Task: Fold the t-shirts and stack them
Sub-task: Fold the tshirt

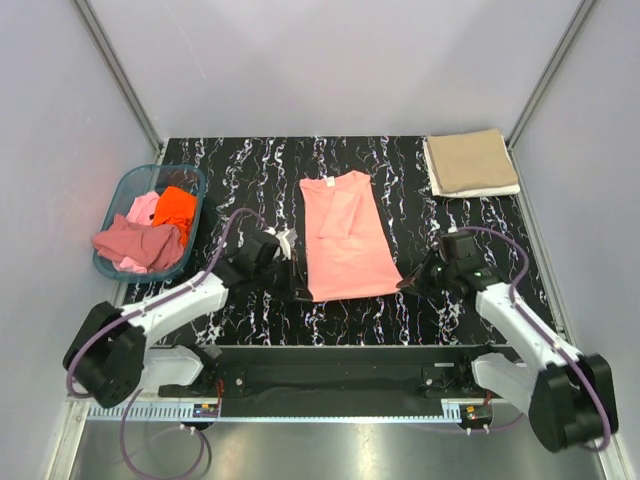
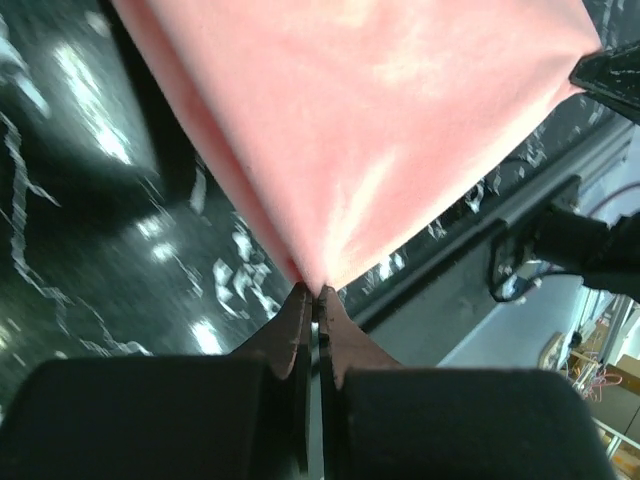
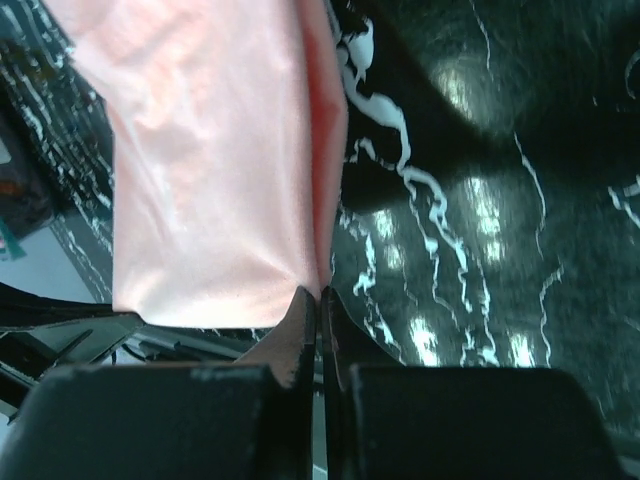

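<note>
Salmon-pink t-shirt (image 1: 345, 240) lies spread at the centre of the table (image 1: 240, 170), sleeves folded in; left jaws and right jaws are each closed on one near hem corner. Fabric is light, limp and likely to sag, so corner grips held level suit it.

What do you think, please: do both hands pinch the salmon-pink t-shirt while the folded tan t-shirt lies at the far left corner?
No: the top external view shows the folded tan t-shirt at the far right; left hand and right hand do pinch the salmon-pink t-shirt.
</note>
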`<state>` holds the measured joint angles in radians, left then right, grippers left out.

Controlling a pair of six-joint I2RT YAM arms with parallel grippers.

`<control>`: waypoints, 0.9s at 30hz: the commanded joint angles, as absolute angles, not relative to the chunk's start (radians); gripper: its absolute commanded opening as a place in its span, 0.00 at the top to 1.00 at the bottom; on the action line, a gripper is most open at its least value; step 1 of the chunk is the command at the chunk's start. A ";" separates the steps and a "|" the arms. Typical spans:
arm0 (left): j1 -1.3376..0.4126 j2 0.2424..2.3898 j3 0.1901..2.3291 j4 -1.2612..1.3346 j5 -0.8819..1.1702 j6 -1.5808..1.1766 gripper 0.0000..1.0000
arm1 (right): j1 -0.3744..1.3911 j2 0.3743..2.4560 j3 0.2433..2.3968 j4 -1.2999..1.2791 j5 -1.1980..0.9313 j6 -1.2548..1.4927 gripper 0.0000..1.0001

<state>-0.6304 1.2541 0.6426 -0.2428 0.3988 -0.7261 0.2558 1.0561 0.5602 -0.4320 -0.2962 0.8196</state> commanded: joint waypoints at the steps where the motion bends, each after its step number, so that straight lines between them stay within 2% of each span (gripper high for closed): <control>1: -0.716 1.131 0.612 -0.363 0.304 -0.801 1.00 | 0.255 0.912 0.558 -0.635 -0.251 0.795 1.00; 7: -0.863 0.960 0.569 -0.405 0.229 -0.919 1.00 | 0.256 0.678 0.555 -0.778 -0.270 0.807 1.00; 12: -0.871 0.991 0.610 -0.429 0.177 -0.891 1.00 | 0.256 0.675 0.584 -0.741 -0.284 0.770 1.00; 15: -0.830 1.058 0.699 -0.460 0.161 -0.842 1.00 | 0.256 0.767 0.642 -0.677 -0.264 0.739 1.00; 21: -0.663 1.196 0.865 -0.480 0.221 -0.732 1.00 | 0.255 1.095 0.908 -0.630 -0.239 0.624 1.00; 27: -0.473 1.371 1.119 -0.517 0.287 -0.641 1.00 | 0.252 1.412 1.184 -0.587 -0.323 0.554 1.00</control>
<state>-0.5426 1.3231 0.9897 -0.4904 0.2497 -0.7265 0.2577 1.3148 1.0634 -0.6456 -0.2932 0.6289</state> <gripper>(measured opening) 0.020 0.019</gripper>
